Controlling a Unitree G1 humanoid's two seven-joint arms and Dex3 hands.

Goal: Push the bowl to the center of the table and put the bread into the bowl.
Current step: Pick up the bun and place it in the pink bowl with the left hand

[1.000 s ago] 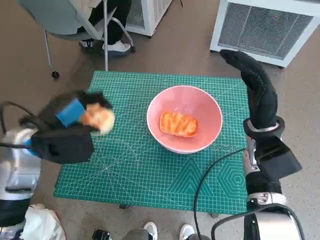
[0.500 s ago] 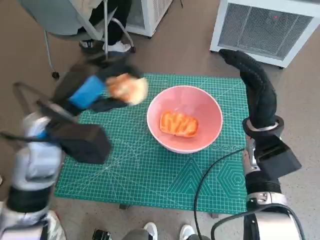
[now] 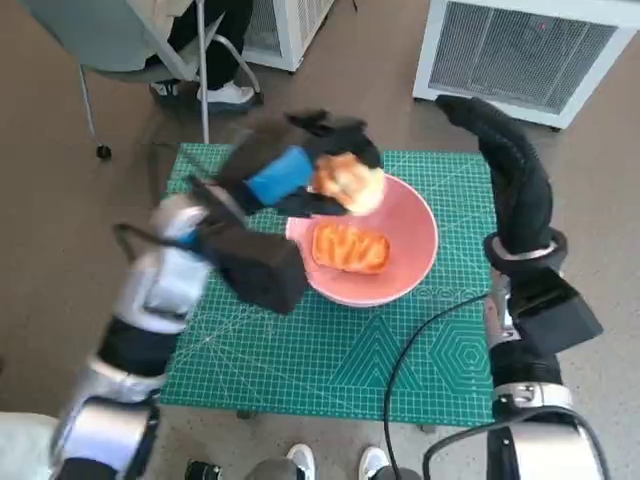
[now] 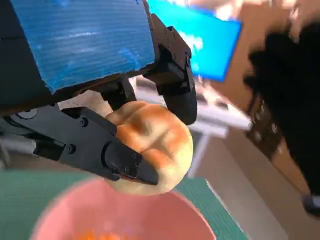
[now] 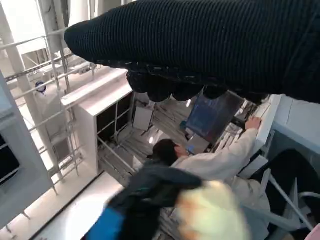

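Left robot hand (image 3: 300,175), grasping the bread roll (image 3: 348,182), has swung from the tabletop's nine o'clock to the bowl's (image 3: 415,262) eleven o'clock rim; release seems next. Right robot hand (image 3: 500,150) is released, raised.

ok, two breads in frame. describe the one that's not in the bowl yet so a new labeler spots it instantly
Start at the green cutting mat on the table and find the pink bowl on it. Over the bowl's far-left rim, the left hand, black with blue tape, holds a round pale-golden bun in the air. The other bread is flatter, orange-streaked, and lies inside the bowl untouched.
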